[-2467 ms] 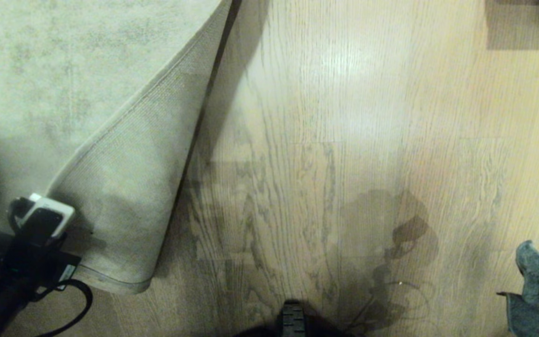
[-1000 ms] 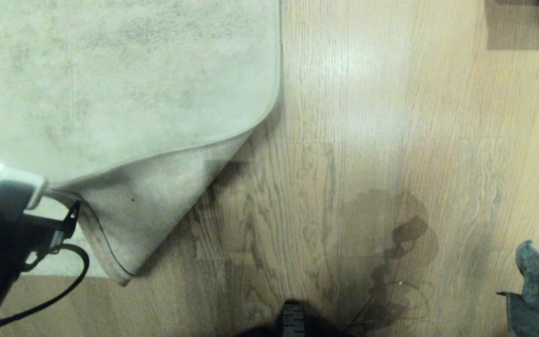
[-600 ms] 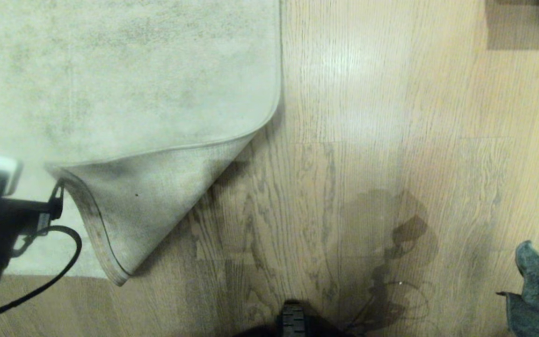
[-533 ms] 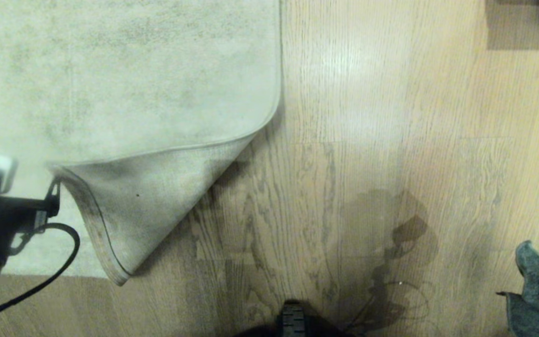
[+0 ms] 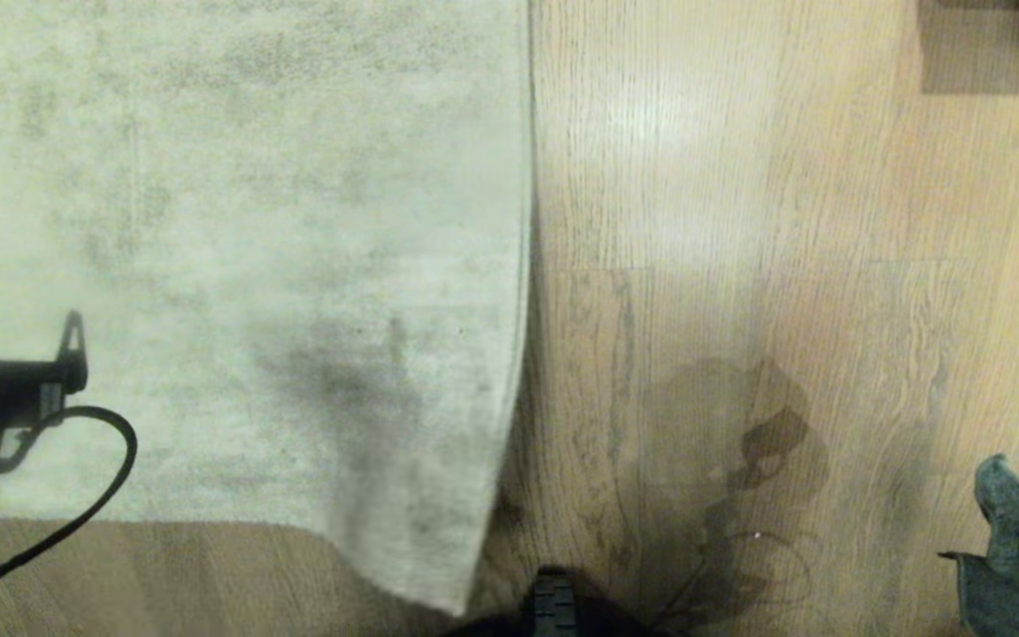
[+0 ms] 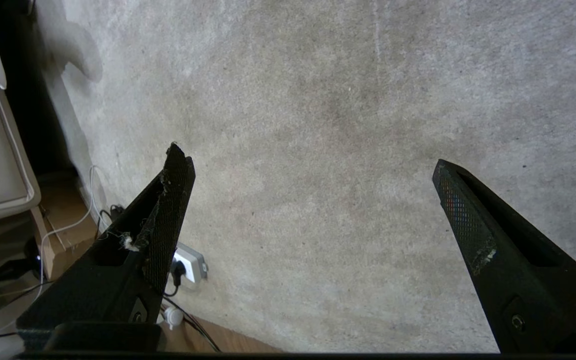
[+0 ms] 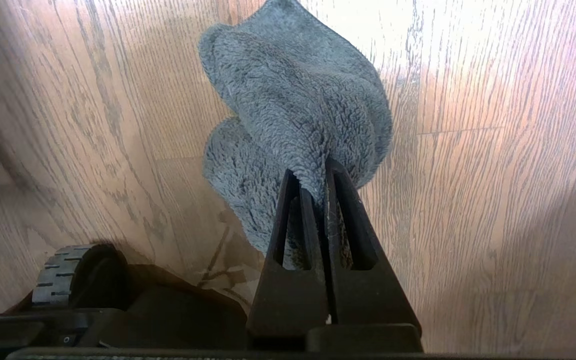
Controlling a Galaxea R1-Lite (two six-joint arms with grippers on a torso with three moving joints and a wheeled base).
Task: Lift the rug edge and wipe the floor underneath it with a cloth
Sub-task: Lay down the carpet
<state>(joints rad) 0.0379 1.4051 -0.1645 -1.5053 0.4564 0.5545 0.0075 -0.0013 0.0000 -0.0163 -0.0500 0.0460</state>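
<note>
The rug edge point(image 5: 525, 265), seen folded back a second ago with its darker underside turned up, is now pictured dropped flat again, its near corner point(image 5: 456, 602) blurred as if caught mid-fall at the near edge of the head view. The wooden floor point(image 5: 739, 221) once bared beneath the fold has been covered over. The left gripper point(image 6: 313, 210) has been let go of the rug and is held with its jaws spread wide and empty above the pile, at the far left of the scene. The cloth point(image 7: 293, 115), a fuzzy grey-teal rag, is shown pinched in the closed right gripper point(image 7: 318, 172), hanging above bare planks at the near right, well apart from the rug. Judged from this, the lift has been ended and the rug released; whether the floor under it was wiped cannot be told. No containers are seen in any view.
</note>
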